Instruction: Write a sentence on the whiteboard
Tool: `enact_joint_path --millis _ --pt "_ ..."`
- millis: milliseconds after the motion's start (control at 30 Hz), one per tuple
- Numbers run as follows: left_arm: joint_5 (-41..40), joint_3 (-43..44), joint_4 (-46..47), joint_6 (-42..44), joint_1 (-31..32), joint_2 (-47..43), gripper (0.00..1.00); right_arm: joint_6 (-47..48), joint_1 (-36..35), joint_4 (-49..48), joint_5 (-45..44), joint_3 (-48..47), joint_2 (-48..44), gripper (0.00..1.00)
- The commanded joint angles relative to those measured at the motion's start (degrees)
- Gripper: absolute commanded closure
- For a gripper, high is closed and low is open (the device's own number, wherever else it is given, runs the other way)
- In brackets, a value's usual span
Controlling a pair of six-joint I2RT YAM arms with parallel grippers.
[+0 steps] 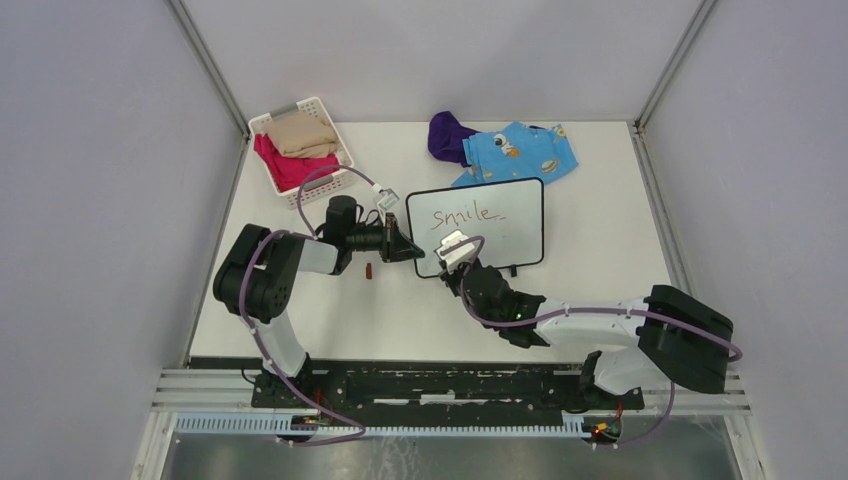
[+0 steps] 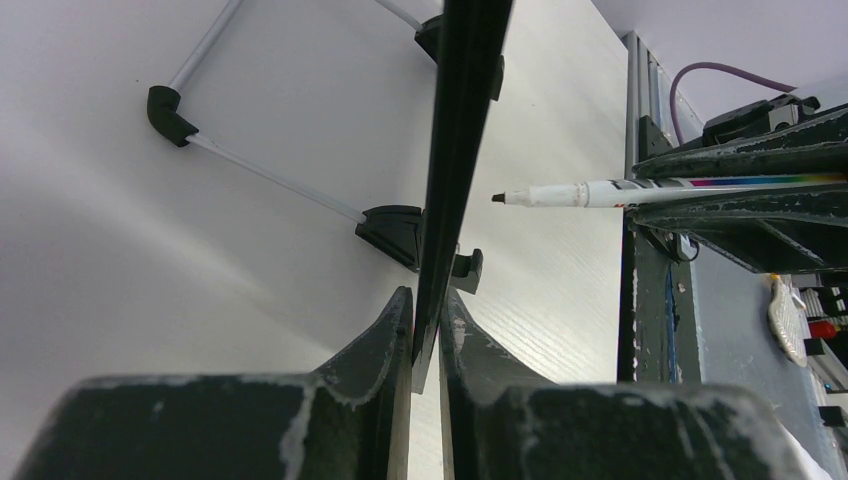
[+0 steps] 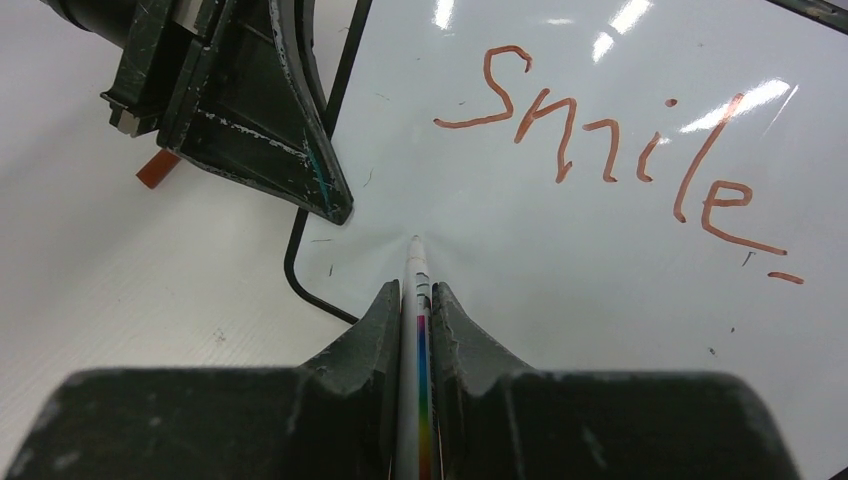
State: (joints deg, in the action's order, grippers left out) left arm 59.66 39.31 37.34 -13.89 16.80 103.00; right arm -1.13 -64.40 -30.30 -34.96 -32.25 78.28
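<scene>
Two claws are busy. The left gripper (image 2: 428, 310) is clamped on the left edge of the whiteboard (image 1: 505, 240), with the black frame pinched between its fingers. The right gripper (image 3: 416, 295) is closed on a white marker (image 3: 414, 262) with a rainbow stripe, the barrel sticking straight out between its fingers. The whiteboard sits mid-table (image 1: 600, 260), just ahead of both arms.

The sentence (image 3: 610, 150) so far reads "Smile" in reddish-brown along the top, with a short dash after it. The lower half of the board is bare. The marker tip sits low on the left of the board, under the "S". The left wrist view suggests it is a hair off the surface, but I can't confirm contact.

Step in hand, as I judge it: starting a second line.
- Touch down lightly, because a hard press would flex or slide the board against the clamp.
- Begin clear of the left finger tip, which overlaps that corner.
- Leave a gap under "Smile" and run the strokes left to right.
- Lift the tip between letters.
- Stop short of the right frame.

Off to the side:
- A small reddish cap (image 1: 368, 270), likely the marker's, lies by the left arm.
- A white basket (image 1: 318, 102) of folded clothes is at the far left.
- A blue printed garment (image 1: 520, 150) and a purple cloth (image 1: 448, 135) lie behind the board.
</scene>
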Motion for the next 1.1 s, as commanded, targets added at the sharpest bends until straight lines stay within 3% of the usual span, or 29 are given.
enact_joint_path --millis 0,1067 --pt "-5.43 0.67 -3.24 4.04 0.17 0.8 0.98 0.4 -0.27 -1.82 -2.52 -2.87 0.89 1.0" --pt "-5.69 0.98 -3.66 3.94 0.25 0.36 0.98 0.17 -0.19 -0.43 -1.18 -4.93 5.54 1.0"
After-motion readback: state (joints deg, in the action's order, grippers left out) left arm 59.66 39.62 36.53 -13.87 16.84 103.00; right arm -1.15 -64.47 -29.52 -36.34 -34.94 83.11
